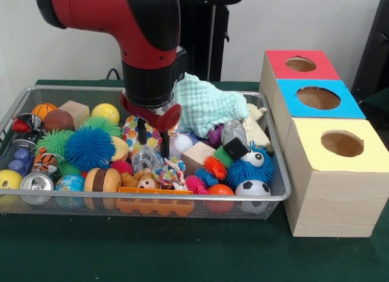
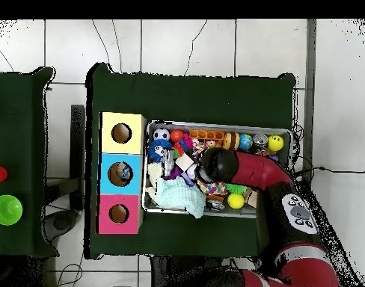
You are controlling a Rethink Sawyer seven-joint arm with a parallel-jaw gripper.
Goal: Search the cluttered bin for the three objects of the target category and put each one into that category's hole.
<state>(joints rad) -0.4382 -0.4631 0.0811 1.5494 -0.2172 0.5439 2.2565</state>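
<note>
Front view: tool [image 1: 153, 140] hangs over the crowded bin [image 1: 276, 172], fingers fully open above toys, holding nothing.

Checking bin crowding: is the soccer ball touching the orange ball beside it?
Touching. The front view shows the soccer ball pressed against the orange ball at the bin's near rim, no gap between them.

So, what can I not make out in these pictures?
- Front view: toys behind the arm and under the mint cloth are hidden.
- Overhead view: the arm covers the bin's middle and the gripper.
- Front view: the boxes' floors are out of sight.
</note>
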